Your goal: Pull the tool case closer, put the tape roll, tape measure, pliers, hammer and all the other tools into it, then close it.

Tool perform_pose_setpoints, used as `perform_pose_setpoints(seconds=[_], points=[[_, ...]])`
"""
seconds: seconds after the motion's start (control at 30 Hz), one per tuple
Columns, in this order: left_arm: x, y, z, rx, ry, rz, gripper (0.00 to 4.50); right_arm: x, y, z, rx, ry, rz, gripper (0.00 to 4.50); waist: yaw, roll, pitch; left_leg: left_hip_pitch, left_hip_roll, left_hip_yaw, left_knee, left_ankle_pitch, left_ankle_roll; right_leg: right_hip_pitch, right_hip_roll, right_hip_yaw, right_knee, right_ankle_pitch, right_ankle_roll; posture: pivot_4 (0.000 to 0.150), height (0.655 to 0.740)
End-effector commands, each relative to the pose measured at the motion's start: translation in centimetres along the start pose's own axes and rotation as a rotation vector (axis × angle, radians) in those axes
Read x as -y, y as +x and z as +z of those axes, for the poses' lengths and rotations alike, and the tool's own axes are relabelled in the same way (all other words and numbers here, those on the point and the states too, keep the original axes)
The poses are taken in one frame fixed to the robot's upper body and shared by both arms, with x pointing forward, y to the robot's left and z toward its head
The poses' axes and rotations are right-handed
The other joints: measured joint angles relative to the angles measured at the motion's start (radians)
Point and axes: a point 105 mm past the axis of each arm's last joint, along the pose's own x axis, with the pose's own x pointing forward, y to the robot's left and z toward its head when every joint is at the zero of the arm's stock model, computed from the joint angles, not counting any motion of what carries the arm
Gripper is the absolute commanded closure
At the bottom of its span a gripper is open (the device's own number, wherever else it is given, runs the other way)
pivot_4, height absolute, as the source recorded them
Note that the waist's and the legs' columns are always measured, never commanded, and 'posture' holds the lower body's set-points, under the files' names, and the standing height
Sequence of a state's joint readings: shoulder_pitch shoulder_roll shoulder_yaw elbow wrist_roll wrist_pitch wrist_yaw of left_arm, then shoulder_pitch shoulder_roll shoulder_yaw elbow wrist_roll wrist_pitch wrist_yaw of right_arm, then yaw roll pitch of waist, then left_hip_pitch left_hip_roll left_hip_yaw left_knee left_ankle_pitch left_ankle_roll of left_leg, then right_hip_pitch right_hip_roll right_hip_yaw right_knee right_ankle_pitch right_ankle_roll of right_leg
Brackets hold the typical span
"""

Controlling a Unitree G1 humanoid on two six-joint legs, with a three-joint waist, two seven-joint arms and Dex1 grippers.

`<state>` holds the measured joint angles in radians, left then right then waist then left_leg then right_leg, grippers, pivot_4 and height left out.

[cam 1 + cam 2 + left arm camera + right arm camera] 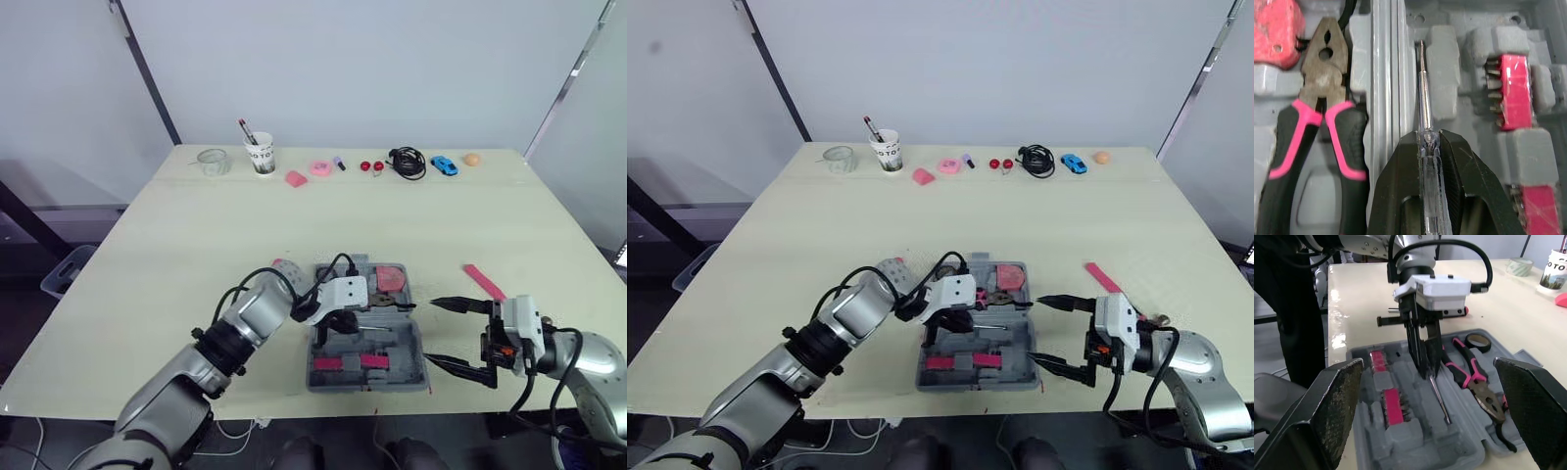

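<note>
My left end effector (1427, 143) is clamped on a clear-handled screwdriver (1423, 93), poised over its slot in the open tool case (402, 343). Pliers (1322, 112) and tape roll (1479, 340) already lie inside. My right end effector (431, 333) hangs spread apart beside the case. A pink tool (484, 281) lies out on the table (196, 225), and the case is not yet closed.

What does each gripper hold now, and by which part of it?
The left gripper holds the screwdriver by its clear handle. The right gripper is open and holds nothing.
</note>
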<state>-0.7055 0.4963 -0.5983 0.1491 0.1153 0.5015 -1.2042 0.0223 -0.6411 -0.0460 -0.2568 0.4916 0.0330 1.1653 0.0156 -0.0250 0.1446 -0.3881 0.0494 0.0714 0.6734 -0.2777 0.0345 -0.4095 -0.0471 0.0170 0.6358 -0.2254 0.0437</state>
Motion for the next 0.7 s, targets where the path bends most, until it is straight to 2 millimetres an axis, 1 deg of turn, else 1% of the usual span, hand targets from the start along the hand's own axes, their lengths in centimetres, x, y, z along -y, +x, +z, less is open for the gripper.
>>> perform_pose_setpoints(seconds=[0.03, 0.3, 0.37, 0.4, 0.5, 0.7], points=[[-0.1, -0.13, 0.18, -0.01, 0.041, 0.006, 4.43, 0.01, 0.12, 1.2, 0.012, -0.039, 0.001, 0.0, 0.0, 0.0, 0.0, 0.0, 0.0, 0.0, 0.0, 0.0, 0.0, 0.0, 0.0, 0.0, 0.0, 0.0, 0.0, 0.15, 0.74], [-0.01, -0.28, -0.03, -0.019, 0.067, 0.012, 4.43, 0.02, 0.31, 1.45, 0.009, -0.041, -0.005, 0.0, -0.001, 0.0, 0.0, 0.0, 0.0, 0.0, 0.0, 0.0, 0.0, 0.0, 0.0, 0.0, 0.0, 0.0, 0.0, 0.15, 0.74], [0.05, -0.34, 0.03, -0.002, 0.035, 0.005, 4.43, 0.07, 0.36, 1.45, 0.009, -0.042, -0.005, 0.0, -0.001, 0.0, 0.0, 0.0, 0.0, 0.0, 0.0, 0.0, 0.0, 0.0, 0.0, 0.0, 0.0, 0.0, 0.0, 0.15, 0.74], [-0.1, -0.37, 0.0, -0.004, 0.036, 0.013, 3.63, 0.14, 0.4, 1.48, 0.01, -0.041, -0.004, 0.0, -0.001, 0.0, 0.0, 0.0, 0.0, 0.0, 0.0, 0.0, 0.0, 0.0, 0.0, 0.0, 0.001, 0.0, 0.0, 0.15, 0.74], [-0.26, -0.4, -0.02, -0.016, 0.061, 0.025, 2.94, 0.27, 0.4, 1.44, 0.009, -0.041, -0.003, 0.0, -0.001, 0.0, 0.0, 0.0, 0.0, 0.0, 0.0, 0.0, 0.0, 0.0, 0.0, 0.0, 0.001, 0.0, 0.0, 0.15, 0.74], [-0.16, -0.41, -0.2, -0.026, 0.077, 0.02, 2.94, 0.16, 0.34, 1.24, 0.005, -0.037, 0.0, 0.0, -0.001, 0.0, 0.0, 0.0, 0.0, 0.0, 0.002, 0.0, 0.0, 0.0, 0.0, 0.0, 0.002, 0.0, 0.0, 0.15, 0.74]])
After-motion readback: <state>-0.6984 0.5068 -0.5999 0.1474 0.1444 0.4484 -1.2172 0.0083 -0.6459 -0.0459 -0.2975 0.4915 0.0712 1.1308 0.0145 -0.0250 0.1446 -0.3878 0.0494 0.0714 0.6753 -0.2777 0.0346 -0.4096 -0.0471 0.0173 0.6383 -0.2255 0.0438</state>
